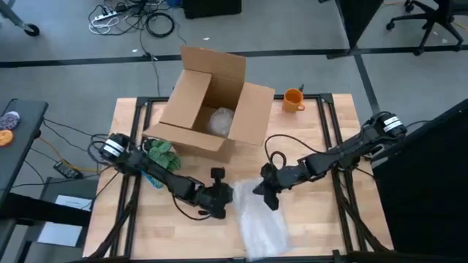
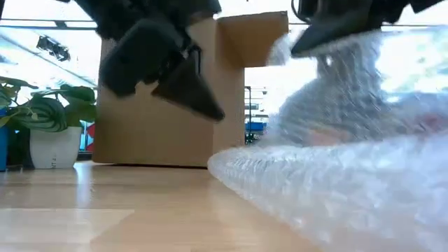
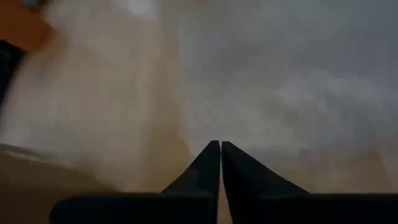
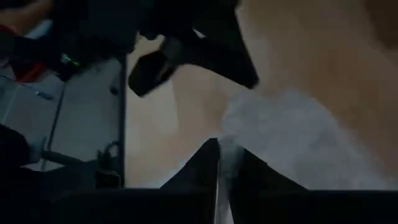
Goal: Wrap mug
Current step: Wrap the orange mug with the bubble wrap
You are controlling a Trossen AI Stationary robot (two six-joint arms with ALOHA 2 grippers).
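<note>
Our right hand (image 1: pixel 262 191) sits near the centre of the table (image 1: pixel 314 219), its fingers pressed together with a thin edge of bubble wrap (image 1: pixel 259 219) pinched between them; the right wrist view shows the film running up into the closed tips. In the low view the wrap rises in a peak under that hand, so we judge that the edge is lifted clear of the wood.

Our left hand (image 1: pixel 219 203) lies just at nine o'clock of the right one, beside the wrap's near edge. Its fingers meet tip to tip in the left wrist view, and we see nothing between them, only wrap and table ahead.

From the hands outward: the wrap spreads toward six o'clock, down to the table's front edge. At twelve o'clock of the hands stands an open cardboard box (image 1: pixel 212 102) with some pale packing inside. The orange mug (image 1: pixel 293 99) stands upright at about one o'clock of the right hand, well apart from it, just beside the box and not touching the wrap. A green potted plant stands at ten o'clock, near the left arm.

We judge that the sheet is being laid out and the mug is not yet on it. The next move calls for flattening the wrap, then fetching the mug from the far side and setting it on the sheet.
</note>
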